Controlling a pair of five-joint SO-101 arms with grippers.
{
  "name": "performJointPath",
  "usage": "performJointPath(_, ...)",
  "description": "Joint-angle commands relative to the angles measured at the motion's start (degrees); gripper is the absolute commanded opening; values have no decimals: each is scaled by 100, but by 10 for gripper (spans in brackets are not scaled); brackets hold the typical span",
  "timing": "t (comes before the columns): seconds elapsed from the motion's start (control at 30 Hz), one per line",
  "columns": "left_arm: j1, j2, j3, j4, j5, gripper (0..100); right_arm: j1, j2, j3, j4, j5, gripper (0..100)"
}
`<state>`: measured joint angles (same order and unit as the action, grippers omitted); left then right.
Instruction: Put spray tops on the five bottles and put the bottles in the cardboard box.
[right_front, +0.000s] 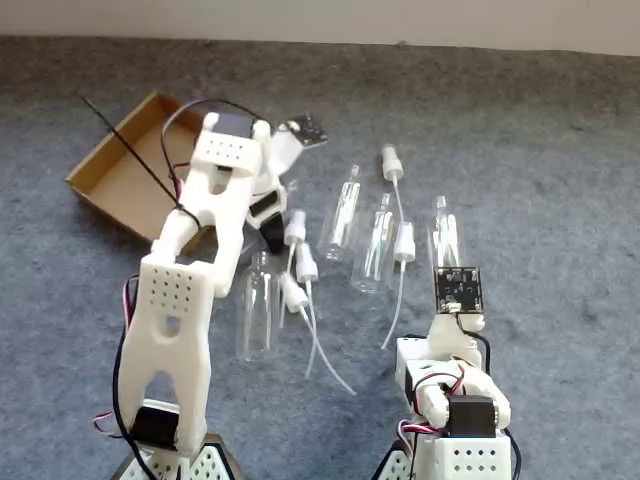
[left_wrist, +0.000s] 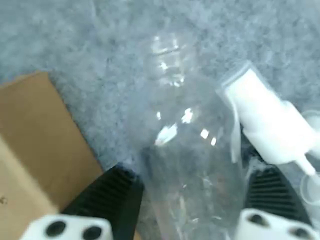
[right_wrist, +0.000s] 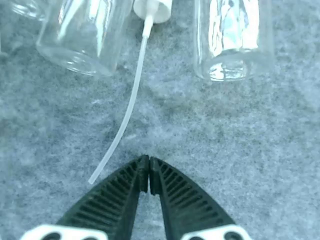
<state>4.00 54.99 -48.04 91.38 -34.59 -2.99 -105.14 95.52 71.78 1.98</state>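
Left gripper (left_wrist: 195, 200) straddles the clear bottle (left_wrist: 187, 145), its jaws apart, one on each side of the body and close to the walls. I cannot tell whether they are pressing on it. The bottle's long axis runs straight out from between the jaws. Its threaded neck is at the far end, bare and pointing away from the gripper over the grey table (left_wrist: 280, 35). I cannot tell whether it lies on the table or hangs just above it. The cardboard box (left_wrist: 35, 140) is just beside the bottle on one side, and a white spray top (left_wrist: 265, 125) is just beside it on the other.

This looks like the opening step, taking hold of a bottle for capping. The box (right_front: 120, 175) holds nothing, and the other bottles (right_front: 375, 245) and loose spray tops (right_front: 403, 240) lie scattered and unjoined. The next move probably calls for a firm grip on the body with the neck left free, so that a spray top's long tube can be fed in along the bottle's axis.

The right gripper (right_wrist: 149, 162) sits low over the table with its jaws together and empty, near the end of a spray-top tube (right_wrist: 120, 135).
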Motion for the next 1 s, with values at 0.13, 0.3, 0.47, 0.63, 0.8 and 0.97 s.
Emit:
performJointPath(0.13,-127,338,-980,-62,-44,263,-31,-40,936,13,44,5)
performJointPath(0.3,-127,321,-1024,88,-53,262,-31,-40,936,13,44,5)
performJointPath(0.47,-84,312,-1033,387,-62,248,-31,-40,936,13,44,5)
performJointPath(0.63,-92,312,-1033,404,-62,134,-31,-40,936,13,44,5)
performJointPath(0.8,-84,295,-1042,598,-70,135,-31,-40,936,13,44,5)
performJointPath(0.97,-75,295,-1437,844,-44,130,-31,-40,936,13,44,5)
